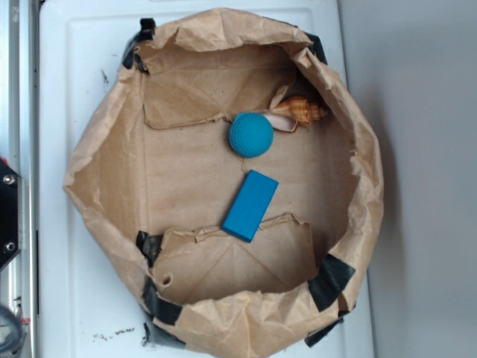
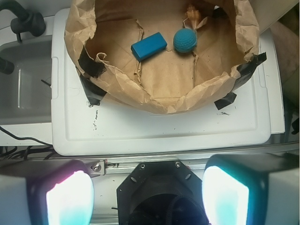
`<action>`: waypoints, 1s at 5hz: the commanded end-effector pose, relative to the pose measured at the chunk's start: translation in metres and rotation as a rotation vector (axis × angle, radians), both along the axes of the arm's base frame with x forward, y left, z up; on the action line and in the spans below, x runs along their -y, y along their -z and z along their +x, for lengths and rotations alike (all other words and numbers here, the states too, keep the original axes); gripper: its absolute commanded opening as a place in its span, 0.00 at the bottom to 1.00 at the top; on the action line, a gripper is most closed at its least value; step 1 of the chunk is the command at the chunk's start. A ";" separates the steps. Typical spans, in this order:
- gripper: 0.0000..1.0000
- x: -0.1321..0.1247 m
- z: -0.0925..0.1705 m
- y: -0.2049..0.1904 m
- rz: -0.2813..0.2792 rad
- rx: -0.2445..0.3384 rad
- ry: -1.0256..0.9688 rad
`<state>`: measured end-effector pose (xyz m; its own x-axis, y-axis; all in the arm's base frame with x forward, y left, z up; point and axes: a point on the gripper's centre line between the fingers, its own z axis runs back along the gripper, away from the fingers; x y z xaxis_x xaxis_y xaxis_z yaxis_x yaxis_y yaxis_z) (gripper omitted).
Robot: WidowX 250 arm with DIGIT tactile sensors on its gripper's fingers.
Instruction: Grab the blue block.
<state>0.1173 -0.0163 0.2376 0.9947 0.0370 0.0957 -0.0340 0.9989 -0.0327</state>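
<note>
The blue block [image 1: 250,205] lies flat on the floor of a brown paper bag [image 1: 104,171], near its middle; the wrist view shows the blue block [image 2: 148,46] far ahead, left of a teal dimpled ball [image 2: 185,40]. My gripper [image 2: 147,192] is open, its two glowing fingertips [image 2: 70,199] wide apart with nothing between them. It hangs well back from the bag, over the robot's black base, and does not show in the exterior view.
The teal ball [image 1: 251,135] rests just beyond the block, with a tan seashell [image 1: 299,112] beside it. The bag's crumpled walls rise all round, held with black tape [image 1: 328,282]. The bag stands on a white lid [image 2: 154,129]; a grey sink [image 2: 23,79] lies to the left.
</note>
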 end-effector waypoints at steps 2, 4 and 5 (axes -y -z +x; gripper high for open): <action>1.00 0.006 0.038 0.003 -0.076 0.021 -0.233; 1.00 0.009 0.094 0.036 -0.027 -0.030 -0.625; 1.00 0.009 0.094 0.036 -0.027 -0.030 -0.625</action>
<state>0.2070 -0.0277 0.1897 0.7873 0.6162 0.0204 -0.6160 0.7876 -0.0144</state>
